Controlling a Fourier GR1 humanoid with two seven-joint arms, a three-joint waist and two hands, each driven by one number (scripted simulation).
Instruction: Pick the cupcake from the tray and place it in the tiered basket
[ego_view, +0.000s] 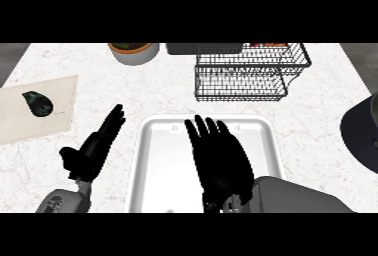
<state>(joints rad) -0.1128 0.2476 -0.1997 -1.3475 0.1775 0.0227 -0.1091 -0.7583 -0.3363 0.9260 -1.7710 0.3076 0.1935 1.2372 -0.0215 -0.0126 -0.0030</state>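
A white tray (159, 130) lies at the counter's front centre. My right hand (221, 160) is stretched out flat over the tray's middle, fingers straight and pointing away from me, open. No cupcake shows; the hand hides much of the tray's floor. The black wire tiered basket (244, 75) stands behind the tray, to the back right. Its lower tier looks bare, and something red shows at its top rim. My left hand (92, 152) rests open on the counter just left of the tray, fingers pointing up and slightly right.
A beige board (18, 117) at the left carries a dark green oval object (38, 103). A potted plant (133, 52) and a dark grey item (203, 48) stand at the back. A dark round object (362, 135) juts in at the right edge.
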